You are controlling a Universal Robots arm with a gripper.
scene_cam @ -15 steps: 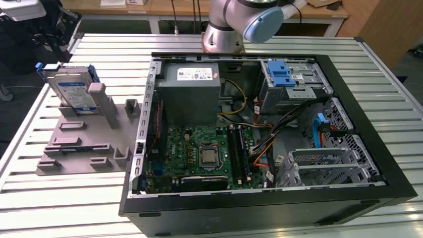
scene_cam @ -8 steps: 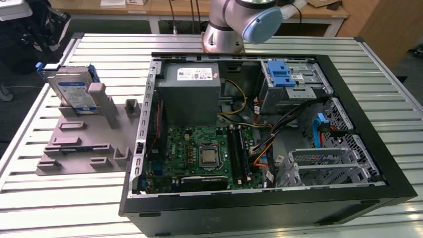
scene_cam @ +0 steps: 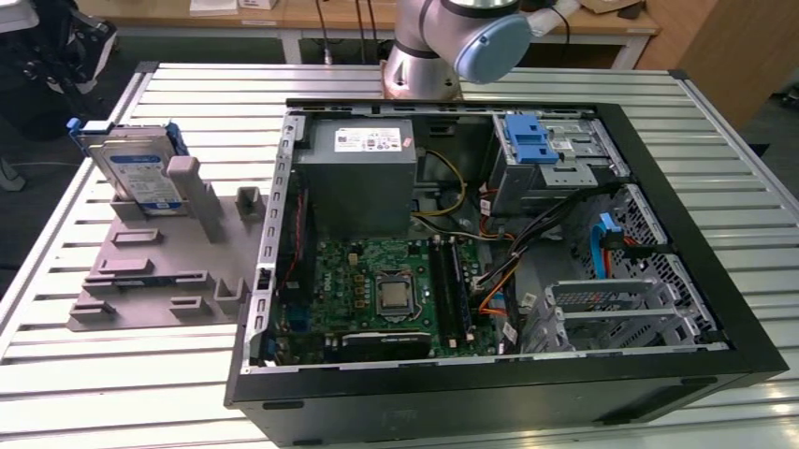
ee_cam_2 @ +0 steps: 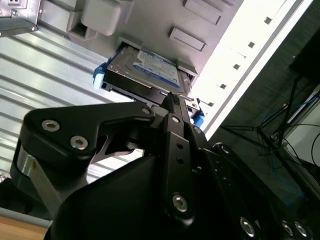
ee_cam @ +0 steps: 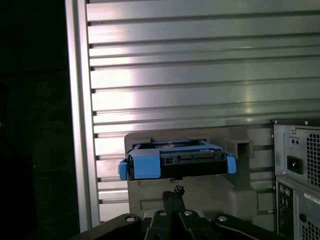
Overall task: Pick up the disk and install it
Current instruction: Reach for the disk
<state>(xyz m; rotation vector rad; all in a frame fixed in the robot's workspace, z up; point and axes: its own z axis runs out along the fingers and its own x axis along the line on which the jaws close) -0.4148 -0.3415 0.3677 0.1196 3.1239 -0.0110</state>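
Slatted metal table, with an open desktop computer case lying on its side. The motherboard, grey power supply and a silver drive cage with blue latch are exposed inside.

To the exterior view's left of the case, and apart from it, sits a grey moulded holder. The disk stands on edge in a slot at the holder's far end, label face showing and blue carrier frame around its edges. It is not in the case.

The arm's base and elbow rise at the table's far side, behind the case.

In both wrist views the gripper points at the disk. In the first wrist view its black fingertips are pressed together with nothing between them, and a strip of grey holder shows between the tips and the disk's blue-framed edge. In the second wrist view the gripper lines up with the near edge of the disk. Contact can't be judged from that angle.
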